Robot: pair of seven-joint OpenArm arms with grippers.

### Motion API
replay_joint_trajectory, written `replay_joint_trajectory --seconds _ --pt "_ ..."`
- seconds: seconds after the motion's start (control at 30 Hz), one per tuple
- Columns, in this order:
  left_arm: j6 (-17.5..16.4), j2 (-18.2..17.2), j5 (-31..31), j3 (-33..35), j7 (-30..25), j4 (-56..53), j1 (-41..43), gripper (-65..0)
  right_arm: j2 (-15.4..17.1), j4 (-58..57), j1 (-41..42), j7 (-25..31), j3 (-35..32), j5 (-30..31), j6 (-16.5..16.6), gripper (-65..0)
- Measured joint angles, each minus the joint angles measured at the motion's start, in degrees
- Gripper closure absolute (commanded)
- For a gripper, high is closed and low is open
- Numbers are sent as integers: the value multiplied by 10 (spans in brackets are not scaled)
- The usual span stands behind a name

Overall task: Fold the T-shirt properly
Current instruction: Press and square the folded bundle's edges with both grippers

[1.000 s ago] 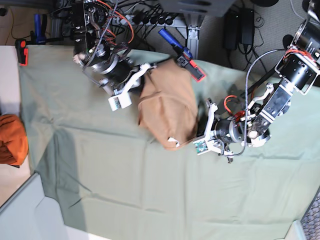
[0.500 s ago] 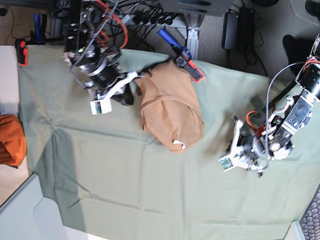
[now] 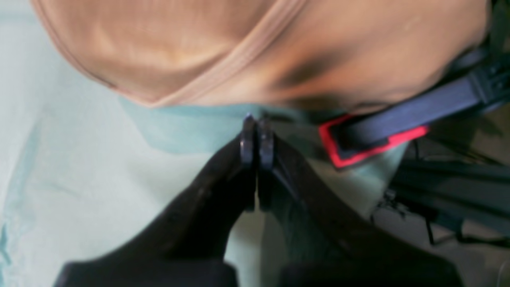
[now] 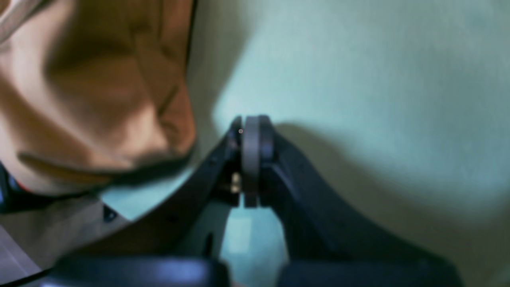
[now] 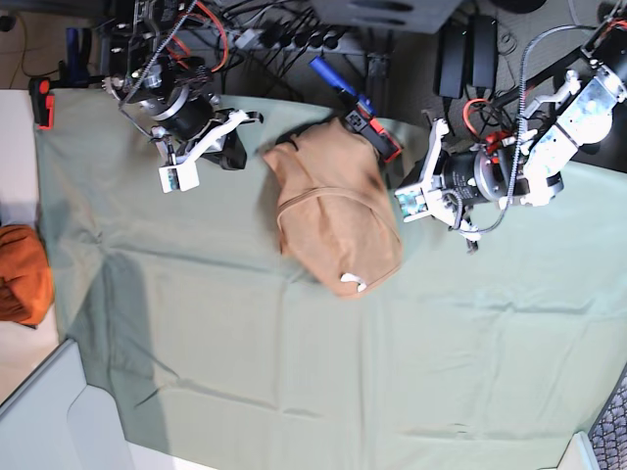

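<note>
shirt lies between my two grippers, long axis running far to near

the t-shirt (image 5: pixel 333 215) sits bunched in a tan heap on the green table cloth (image 5: pixel 294 372), toward the far edge, a white tag at its near end. my left gripper (image 5: pixel 409 201) hovers just beside its right flank, jaws pressed together and holding nothing; in the left wrist view the shirt's hem fills the frame just past my fingertips. my right gripper (image 5: pixel 176 176) is also pressed together and empty, off the shirt's far left corner and farther from it, so i judge the left arm nearer.

Clamp (image 5: pixel 371 126) tight beside T-shirt (image 5: pixel 333 211)
</note>
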Motion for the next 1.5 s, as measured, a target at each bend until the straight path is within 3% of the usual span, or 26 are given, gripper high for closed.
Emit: replay_joint_trajectory --seconds 0.3,0.47,0.63,0.9,1.07,1.5 --pt "8 20 -1 0 5 57 52 0 0 0 -2 0 0 9 0 0" --pt "9 37 -1 39 5 57 53 0 -1 0 -2 0 0 21 0 0" --pt "16 56 56 82 3 58 52 0 -16 0 -7 -26 0 60 0 0" --pt "26 57 63 52 -7 53 53 0 -34 10 -48 -27 0 92 0 0" --pt "26 56 63 23 -16 -1 18 0 -53 20 -46 -26 0 98 0 0" --pt "26 76 53 23 -45 -149 -96 0 -117 45 -33 -15 0 99 0 0"
